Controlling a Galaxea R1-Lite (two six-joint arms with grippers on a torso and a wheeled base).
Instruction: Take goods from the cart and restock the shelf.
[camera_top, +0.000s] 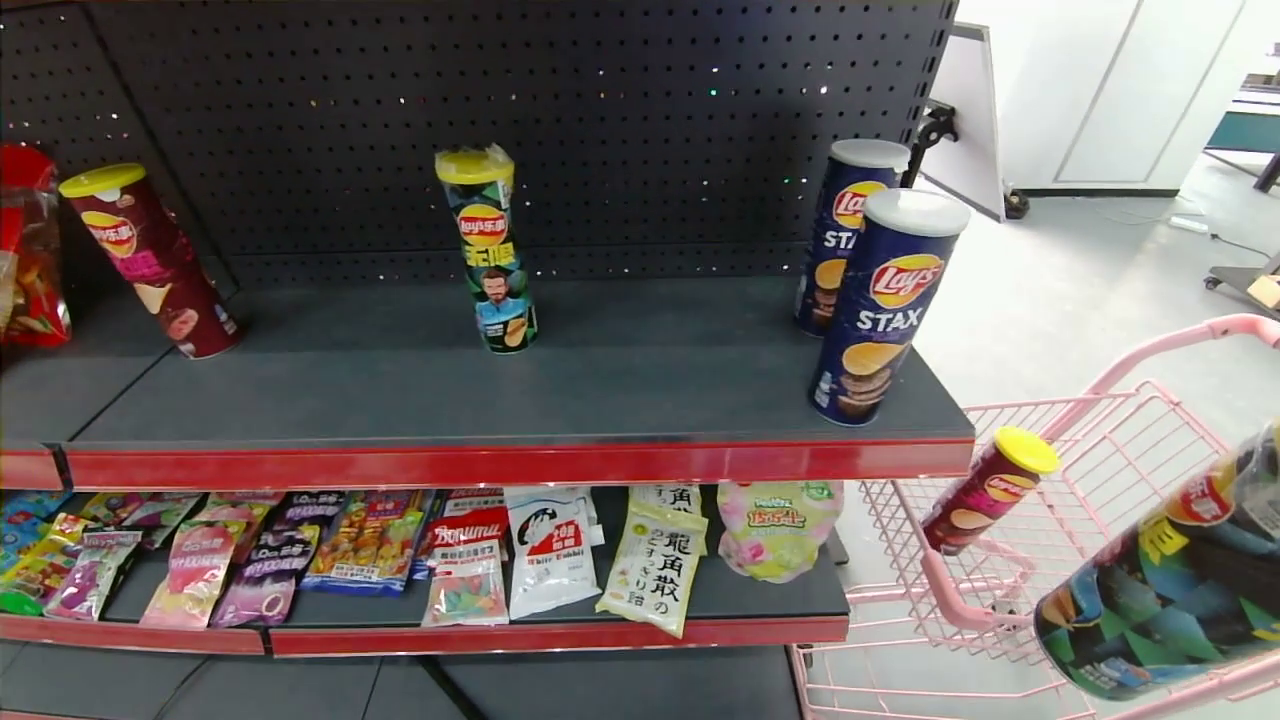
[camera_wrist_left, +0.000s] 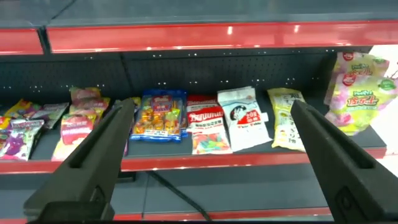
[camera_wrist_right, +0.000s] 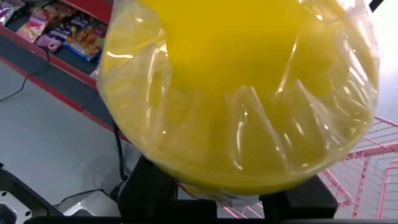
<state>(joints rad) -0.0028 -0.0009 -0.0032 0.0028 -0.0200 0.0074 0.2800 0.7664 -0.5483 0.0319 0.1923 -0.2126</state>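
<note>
Can (camera_wrist_right: 242, 93), cylindrical and film-wrapped, clamped in right gripper (camera_wrist_right: 221, 202) — left gripper (camera_wrist_left: 212, 106) gapes open.

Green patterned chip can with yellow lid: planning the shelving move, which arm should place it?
Right. The right gripper holds the green patterned chip can near the pink wire cart; the left gripper is open, empty, facing lower-shelf snack bags.

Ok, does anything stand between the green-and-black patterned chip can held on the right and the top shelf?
Yes: two dark blue chip cans with white lids stand at the shelf's right end, nearest the held yellow-lidded patterned can. The dark shelf board left of them is open up to the matching upright can.
</note>
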